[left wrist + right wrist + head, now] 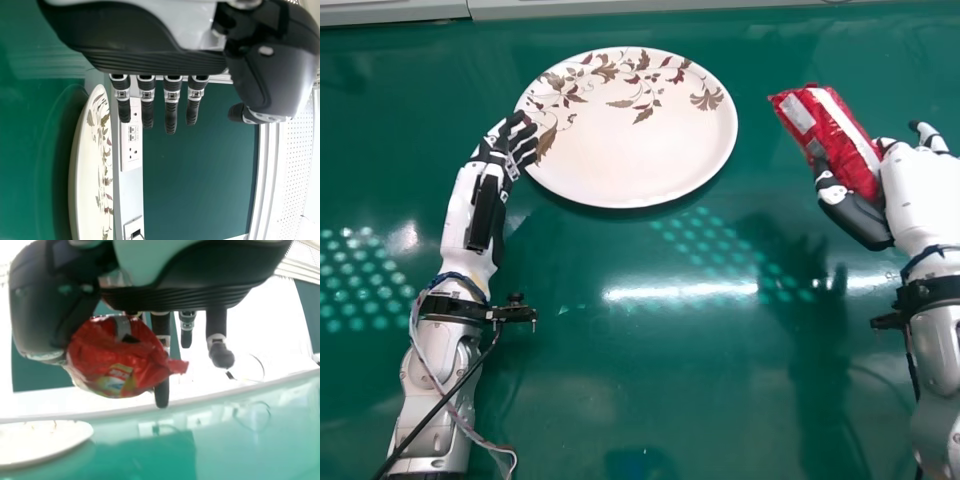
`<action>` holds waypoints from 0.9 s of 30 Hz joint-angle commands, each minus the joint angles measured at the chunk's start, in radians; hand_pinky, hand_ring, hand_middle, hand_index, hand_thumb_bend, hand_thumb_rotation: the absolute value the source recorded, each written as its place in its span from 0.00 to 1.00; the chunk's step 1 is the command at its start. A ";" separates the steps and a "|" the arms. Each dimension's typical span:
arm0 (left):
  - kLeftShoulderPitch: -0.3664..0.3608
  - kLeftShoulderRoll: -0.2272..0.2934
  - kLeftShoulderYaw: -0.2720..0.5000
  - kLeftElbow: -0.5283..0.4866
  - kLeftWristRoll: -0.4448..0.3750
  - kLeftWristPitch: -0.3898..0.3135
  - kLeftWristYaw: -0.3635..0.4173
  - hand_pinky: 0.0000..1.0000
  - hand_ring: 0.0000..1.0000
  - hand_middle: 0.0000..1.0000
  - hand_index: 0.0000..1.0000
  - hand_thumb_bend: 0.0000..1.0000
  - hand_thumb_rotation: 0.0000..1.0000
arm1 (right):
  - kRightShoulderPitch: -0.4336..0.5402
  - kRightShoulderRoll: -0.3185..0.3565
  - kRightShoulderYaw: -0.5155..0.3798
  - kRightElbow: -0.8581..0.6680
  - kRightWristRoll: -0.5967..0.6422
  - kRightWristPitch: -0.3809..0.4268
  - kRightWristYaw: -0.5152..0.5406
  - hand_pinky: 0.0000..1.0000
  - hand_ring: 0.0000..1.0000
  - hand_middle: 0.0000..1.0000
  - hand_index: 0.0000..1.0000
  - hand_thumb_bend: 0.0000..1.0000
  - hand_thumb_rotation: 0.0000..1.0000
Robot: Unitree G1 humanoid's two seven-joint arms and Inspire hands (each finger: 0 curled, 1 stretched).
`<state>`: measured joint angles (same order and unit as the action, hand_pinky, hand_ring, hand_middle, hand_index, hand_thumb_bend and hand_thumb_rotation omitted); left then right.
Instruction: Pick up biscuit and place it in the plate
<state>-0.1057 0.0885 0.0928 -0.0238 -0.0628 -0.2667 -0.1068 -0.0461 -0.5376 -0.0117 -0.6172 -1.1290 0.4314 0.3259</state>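
In the head view the red biscuit packet (835, 140) is held above the table at the right, tilted, in my right hand (930, 195). The thumb lies along its near side, with fingers behind it. In the right wrist view the packet (117, 357) sits between the thumb and fingers of my right hand (180, 290). The white plate with a leaf pattern (635, 150) lies left of the packet, well apart from it. My left hand (505, 145) is at the plate's left rim, empty, fingers relaxed; in the left wrist view my left hand (150, 55) has its fingers extended.
The glossy green table (650, 370) stretches under both arms. A pale ledge (390, 12) runs along its far edge. The left wrist view shows a white socket panel (131, 135) and the plate's rim (77, 175) beside the hand.
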 commanded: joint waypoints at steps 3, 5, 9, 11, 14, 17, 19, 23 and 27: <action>0.008 0.008 0.008 -0.009 -0.002 0.000 0.005 0.88 0.88 0.88 0.92 0.37 0.25 | -0.077 0.003 -0.022 -0.091 -0.022 -0.020 0.065 0.08 0.14 0.47 0.49 0.51 0.00; 0.010 0.008 0.007 -0.021 0.001 0.010 0.010 0.88 0.89 0.87 0.92 0.37 0.24 | -0.117 0.003 -0.018 -0.112 -0.045 -0.027 0.100 0.08 0.13 0.47 0.49 0.51 0.00; 0.006 0.013 0.008 -0.019 0.004 0.017 0.011 0.89 0.89 0.88 0.92 0.37 0.26 | -0.217 0.005 -0.001 -0.108 -0.076 -0.065 0.136 0.07 0.12 0.47 0.48 0.52 0.00; 0.000 0.015 0.009 -0.010 -0.003 0.012 0.005 0.89 0.89 0.89 0.92 0.38 0.26 | -0.283 0.015 0.019 -0.087 -0.087 -0.075 0.170 0.06 0.11 0.40 0.48 0.51 0.00; -0.009 0.015 0.009 -0.009 -0.007 0.013 0.004 0.89 0.88 0.88 0.91 0.39 0.25 | -0.376 0.031 0.066 -0.023 -0.103 -0.113 0.165 0.06 0.11 0.43 0.48 0.52 0.00; -0.019 0.021 0.006 -0.008 0.000 0.010 0.000 0.90 0.88 0.87 0.91 0.38 0.26 | -0.465 0.056 0.113 0.090 -0.090 -0.152 0.128 0.04 0.09 0.40 0.47 0.51 0.00; -0.025 0.024 0.002 -0.010 0.002 0.006 -0.004 0.90 0.88 0.87 0.91 0.36 0.25 | -0.522 0.068 0.144 0.177 -0.097 -0.172 0.108 0.05 0.10 0.43 0.48 0.52 0.00; -0.043 0.028 0.002 -0.001 -0.009 -0.013 -0.016 0.90 0.89 0.87 0.91 0.33 0.17 | -0.626 0.088 0.195 0.370 -0.091 -0.205 0.051 0.06 0.11 0.46 0.48 0.52 0.00; -0.061 0.025 0.002 0.008 -0.015 -0.030 -0.023 0.88 0.89 0.87 0.91 0.31 0.12 | -0.725 0.101 0.241 0.564 -0.086 -0.214 0.016 0.07 0.13 0.47 0.48 0.52 0.00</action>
<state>-0.1654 0.1126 0.0934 -0.0235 -0.0641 -0.2788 -0.1239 -0.7306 -0.4402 0.2160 -0.0992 -1.2216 0.2194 0.3678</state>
